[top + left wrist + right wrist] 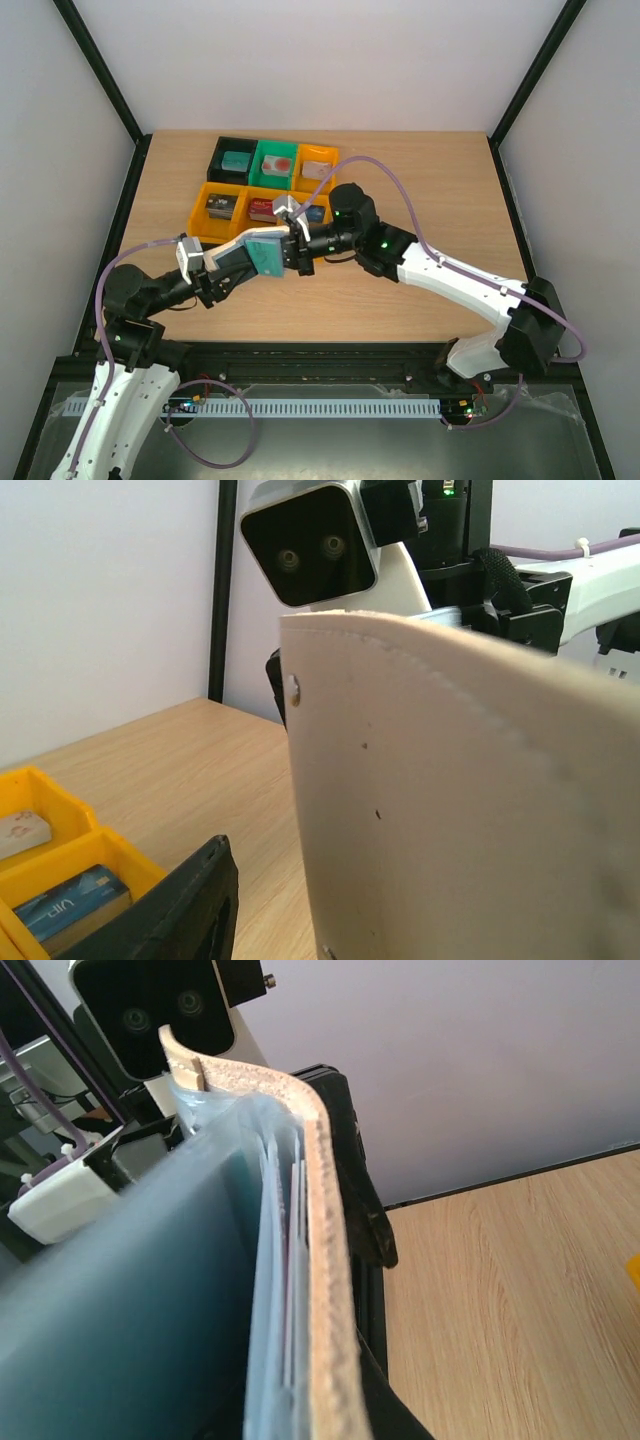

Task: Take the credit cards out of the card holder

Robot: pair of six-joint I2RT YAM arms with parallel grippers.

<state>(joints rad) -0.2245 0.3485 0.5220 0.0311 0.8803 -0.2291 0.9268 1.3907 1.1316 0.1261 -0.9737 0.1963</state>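
Two grippers meet above table [420, 180], near side of bins [200, 212]. Left gripper [248, 262] clamps card holder [268, 252] aloft; right gripper [298, 247] pinches something thin. Pinch only credit cards [288, 1260], draw straight out along pocket.

Six coloured bins [198, 212] on wooden table [420, 170]

Tan outside, grey-blue inside: colours around the card holder

The card holder [268, 252] shows teal-blue lining from above and plain tan-beige with pale stitching on its outer face; the credit cards [290, 1250] show only pale blue-white edges. Far bins, left to right: black bin [222, 147], green bin [257, 160], orange bin [318, 147]. The near bin row [200, 215] is orange-yellow. The table [400, 310] is light wood grain.
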